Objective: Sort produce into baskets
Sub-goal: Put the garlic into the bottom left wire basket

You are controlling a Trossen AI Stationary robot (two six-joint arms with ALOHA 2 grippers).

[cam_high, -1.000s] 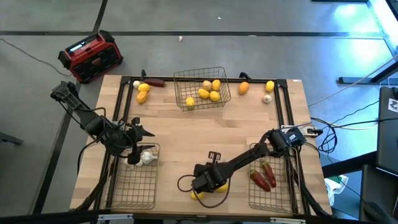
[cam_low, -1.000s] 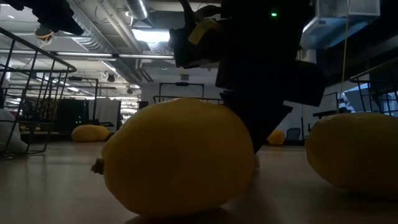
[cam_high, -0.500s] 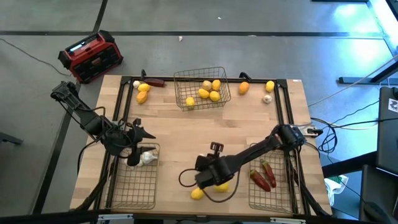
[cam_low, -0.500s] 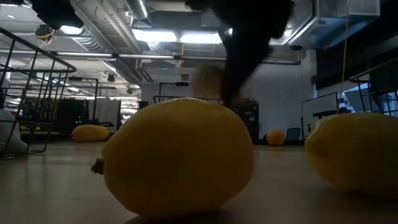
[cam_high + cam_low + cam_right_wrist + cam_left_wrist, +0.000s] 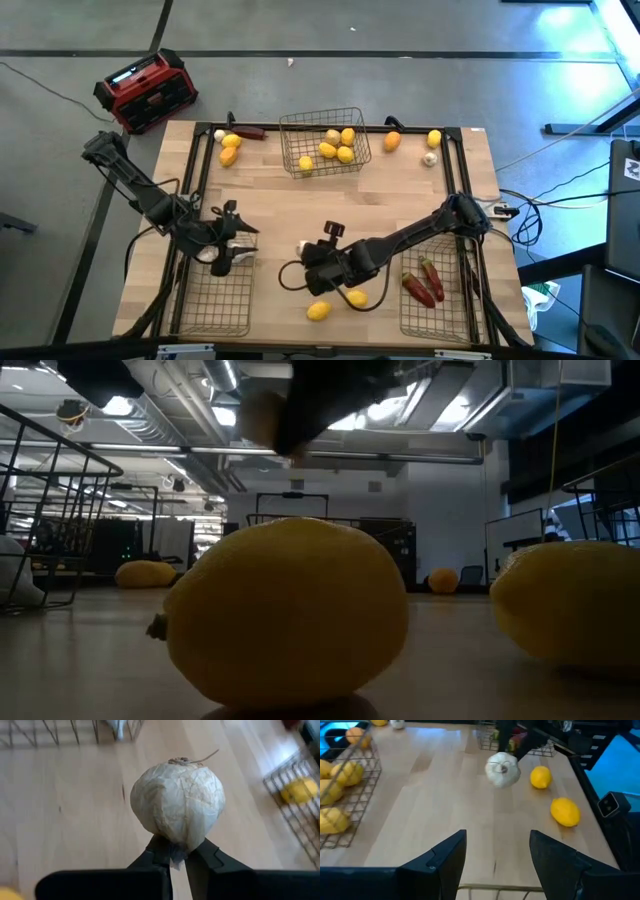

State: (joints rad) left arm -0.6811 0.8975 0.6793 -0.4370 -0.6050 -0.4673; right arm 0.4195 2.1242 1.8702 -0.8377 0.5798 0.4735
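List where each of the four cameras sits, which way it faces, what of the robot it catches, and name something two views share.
High view: overhead, straight down on the table; both arms, three baskets.
Low view: at tabletop height, level across; two lemons up close, a dark arm blurred above.
Left wrist view: on the left arm, past its open fingers across the table.
Right wrist view: on the right arm, its fingers pinching the garlic bulb by its neck.
Shared: that garlic bulb also shows in the left wrist view, held off the table.
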